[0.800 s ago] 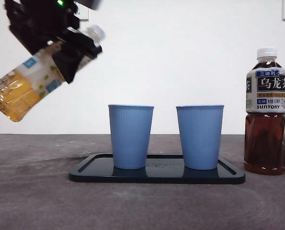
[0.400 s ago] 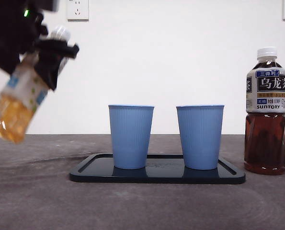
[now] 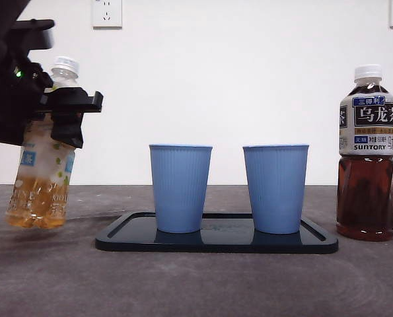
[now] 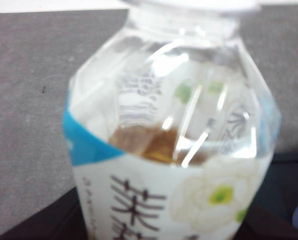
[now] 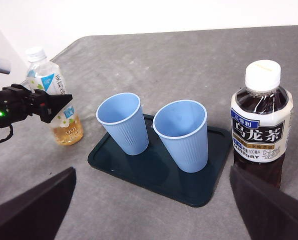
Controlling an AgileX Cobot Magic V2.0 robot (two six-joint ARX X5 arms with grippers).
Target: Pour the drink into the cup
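— Where is the drink?
— At the left of the bench point(image 3: 196, 284), well apart from the tray point(image 3: 216, 241): a clear bottle point(image 3: 43, 173) with a white cap and a flowered label, amber drink filling only the lower part. Nearly upright, tilted slightly, base just above the bench or barely touching it; cannot tell which.

— Held by what?
— By the left gripper point(image 3: 67, 109), fingers clamped on the bottle's upper part below the cap. Fills the left wrist view almost entirely, label and drink line close up.

— And the cups?
— Two blue ribbed cups, upright on the dark tray at the middle: left cup point(image 3: 180, 188) nearer the bottle, right cup point(image 3: 276, 189) beside it, apart. Both look empty from the right wrist view.

— Anything else?
— A dark tea bottle point(image 3: 366, 155), capped, standing at the far right, just off the tray's end.

— The right gripper point(image 5: 149, 210)?
— High over the near side, looking down on everything; fingers spread wide, holding nothing.
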